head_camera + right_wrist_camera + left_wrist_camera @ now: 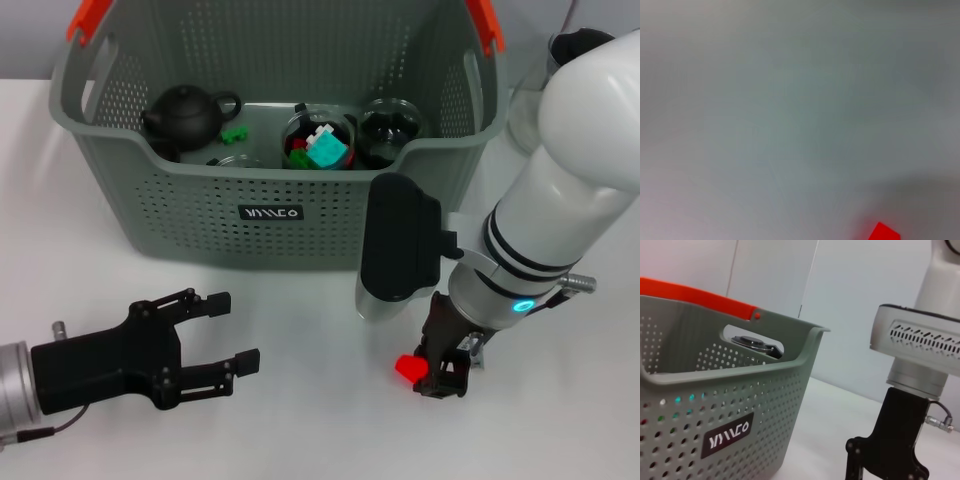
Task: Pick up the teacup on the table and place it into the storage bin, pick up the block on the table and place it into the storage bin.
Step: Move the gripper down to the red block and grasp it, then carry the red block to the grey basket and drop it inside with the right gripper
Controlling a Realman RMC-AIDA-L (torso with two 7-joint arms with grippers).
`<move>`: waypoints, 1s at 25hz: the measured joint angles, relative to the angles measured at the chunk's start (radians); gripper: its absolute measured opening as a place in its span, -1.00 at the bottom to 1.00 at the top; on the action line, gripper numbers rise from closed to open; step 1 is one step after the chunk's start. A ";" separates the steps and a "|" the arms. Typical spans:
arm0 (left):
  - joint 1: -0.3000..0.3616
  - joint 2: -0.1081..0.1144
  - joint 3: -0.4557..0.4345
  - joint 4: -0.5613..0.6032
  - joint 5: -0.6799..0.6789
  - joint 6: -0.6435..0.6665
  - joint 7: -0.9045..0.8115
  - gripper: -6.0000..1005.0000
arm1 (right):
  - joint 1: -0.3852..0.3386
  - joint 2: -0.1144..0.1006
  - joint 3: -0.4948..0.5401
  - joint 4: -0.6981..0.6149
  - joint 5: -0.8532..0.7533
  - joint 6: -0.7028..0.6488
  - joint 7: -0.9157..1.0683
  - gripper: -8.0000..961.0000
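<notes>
The grey perforated storage bin (300,205) stands at the back of the white table, and its labelled wall (715,405) fills the left half of the left wrist view. Inside it, at the right, stands a dark glass teacup (388,130). A small red block (406,368) lies on the table in front of the bin; it also shows in the right wrist view (883,232). My right gripper (440,378) points straight down, low over the table and right beside the block. The left wrist view shows that gripper (885,465) from the side. My left gripper (238,330) rests open and empty at the front left.
The bin also holds a black teapot (188,112), a small green piece (236,133) and a glass cup filled with coloured blocks (318,145). A clear glass object (522,115) stands behind my right arm. Bare table (300,420) lies between the two grippers.
</notes>
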State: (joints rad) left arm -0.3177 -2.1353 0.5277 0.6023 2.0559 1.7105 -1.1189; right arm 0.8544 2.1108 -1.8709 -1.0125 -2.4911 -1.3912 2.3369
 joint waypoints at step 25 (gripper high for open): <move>-0.016 0.008 -0.068 -0.007 -0.007 -0.017 -0.001 0.66 | -0.109 -0.026 0.880 -0.403 0.344 -0.519 -0.309 -0.29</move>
State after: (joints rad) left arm -0.3339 -2.1271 0.4593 0.5950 2.0485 1.6933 -1.1198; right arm 0.7450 2.0846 -0.9913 -1.4151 -2.1473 -1.9103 2.0276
